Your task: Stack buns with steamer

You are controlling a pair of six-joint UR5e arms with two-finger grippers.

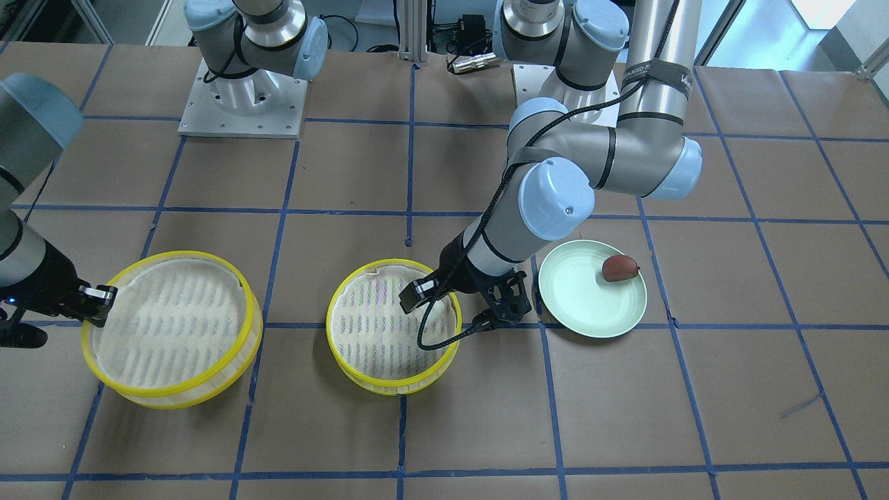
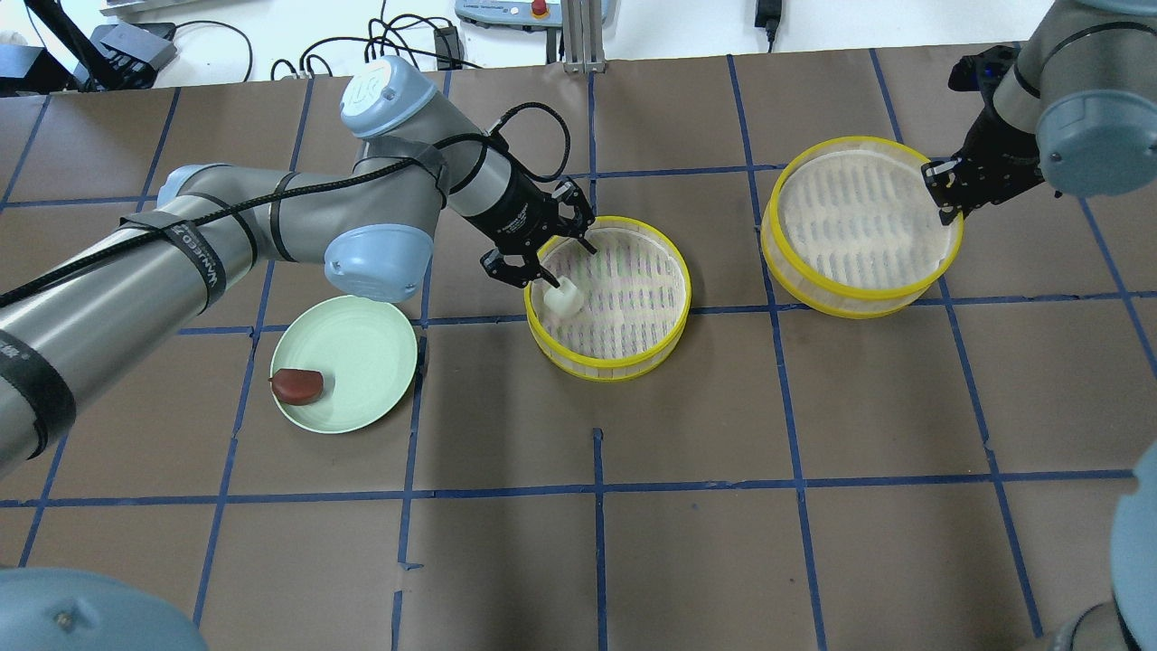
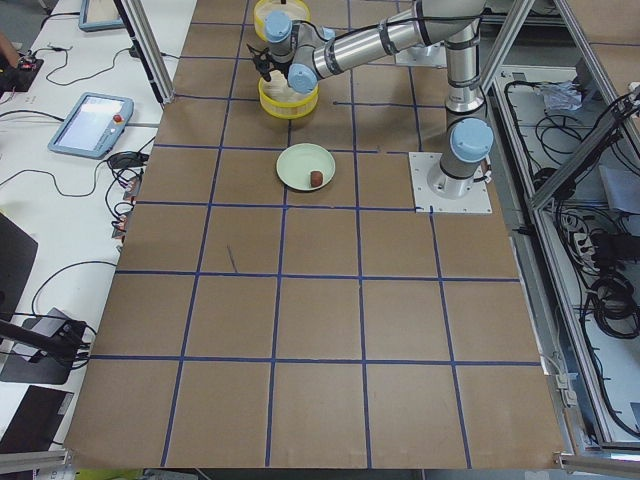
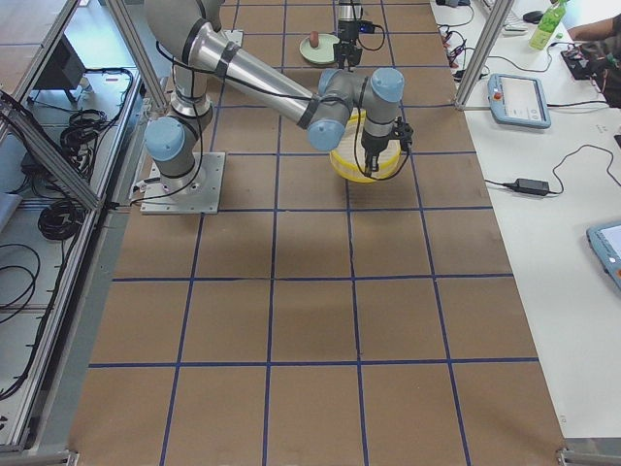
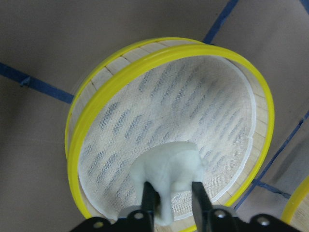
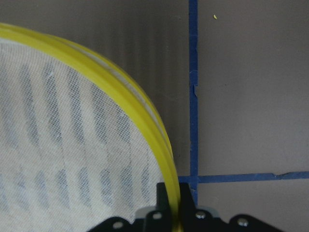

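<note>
My left gripper [image 2: 553, 287] is opening and letting go of the white bun [image 2: 564, 299] just inside the near-left edge of the middle steamer tier [image 2: 633, 366]. In the left wrist view the bun [image 5: 169, 166] sits between the fingers over the tier's white slatted floor [image 5: 193, 101]. The reddish-brown bun [image 2: 296, 386] lies on the pale green plate [image 2: 362, 362]. My right gripper [image 2: 943, 194] is shut on the yellow rim of the second steamer tier [image 2: 850, 303]. That rim [image 6: 120, 96] shows pinched in the right wrist view. This tier looks tilted and empty.
The plate lies left of the middle tier, close to the left arm's elbow [image 2: 380, 258]. Both arm bases [image 1: 243, 97] stand at the table's far edge in the front-facing view. Brown table with blue tape lines [image 2: 597, 488].
</note>
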